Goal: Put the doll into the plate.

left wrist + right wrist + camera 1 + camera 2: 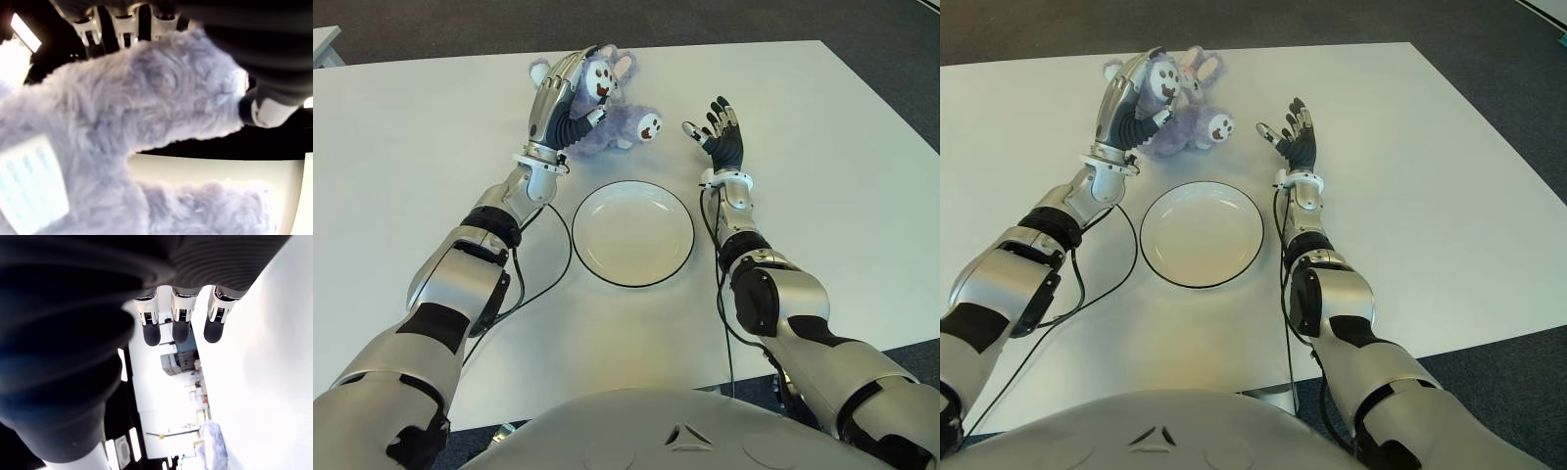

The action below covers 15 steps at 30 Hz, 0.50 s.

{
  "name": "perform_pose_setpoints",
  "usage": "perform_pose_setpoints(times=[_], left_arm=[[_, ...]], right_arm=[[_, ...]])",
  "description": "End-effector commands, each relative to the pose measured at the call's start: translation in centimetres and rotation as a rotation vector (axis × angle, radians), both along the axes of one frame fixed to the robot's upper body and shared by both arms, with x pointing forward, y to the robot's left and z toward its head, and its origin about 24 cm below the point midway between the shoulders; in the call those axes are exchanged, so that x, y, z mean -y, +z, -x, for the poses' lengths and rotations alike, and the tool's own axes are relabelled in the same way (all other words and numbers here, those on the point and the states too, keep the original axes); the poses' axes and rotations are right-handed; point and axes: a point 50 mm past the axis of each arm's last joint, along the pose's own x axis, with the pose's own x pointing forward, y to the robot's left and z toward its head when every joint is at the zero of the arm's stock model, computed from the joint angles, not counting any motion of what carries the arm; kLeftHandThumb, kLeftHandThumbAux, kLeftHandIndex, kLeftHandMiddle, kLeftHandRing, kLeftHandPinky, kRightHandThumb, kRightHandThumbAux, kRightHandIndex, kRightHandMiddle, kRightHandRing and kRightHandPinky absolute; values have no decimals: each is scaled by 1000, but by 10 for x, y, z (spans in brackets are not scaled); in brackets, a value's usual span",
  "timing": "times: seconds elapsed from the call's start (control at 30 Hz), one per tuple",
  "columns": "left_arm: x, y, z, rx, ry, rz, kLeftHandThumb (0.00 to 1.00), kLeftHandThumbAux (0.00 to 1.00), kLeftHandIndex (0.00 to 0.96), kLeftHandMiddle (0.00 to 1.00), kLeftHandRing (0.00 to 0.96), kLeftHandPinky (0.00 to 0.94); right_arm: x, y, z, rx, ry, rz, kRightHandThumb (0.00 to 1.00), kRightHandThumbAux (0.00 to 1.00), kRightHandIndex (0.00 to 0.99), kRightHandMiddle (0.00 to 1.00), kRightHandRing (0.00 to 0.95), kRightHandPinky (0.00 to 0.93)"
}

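Left eye view: the left hand (570,93) is curled around the purple doll (617,116) on the white table (421,176), just beyond the empty plate (632,233). The right hand (720,132) shows to the right of the doll, beyond the plate's right rim, fingers spread and holding nothing.

Left wrist view: purple fur fills the frame, with fingertips (120,27) pressed over it.

Right wrist view: straight fingers (181,323) stand clear above the table.
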Motion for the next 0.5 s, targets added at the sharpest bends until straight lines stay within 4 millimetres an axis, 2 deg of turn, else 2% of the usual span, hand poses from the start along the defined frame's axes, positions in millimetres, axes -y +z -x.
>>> perform_pose_setpoints(times=[0.03, 0.5], left_arm=[[3, -1, -1, 0, 7, -14, 466, 357, 0, 156, 115, 0], [5, -1, -2, -15, 0, 0, 480, 354, 0, 131, 96, 0]], right_arm=[[-3, -25, 11, -92, -6, -27, 111, 890, 65, 39, 32, 70], [-3, -24, 11, -89, -15, -27, 111, 905, 71, 48, 43, 84]])
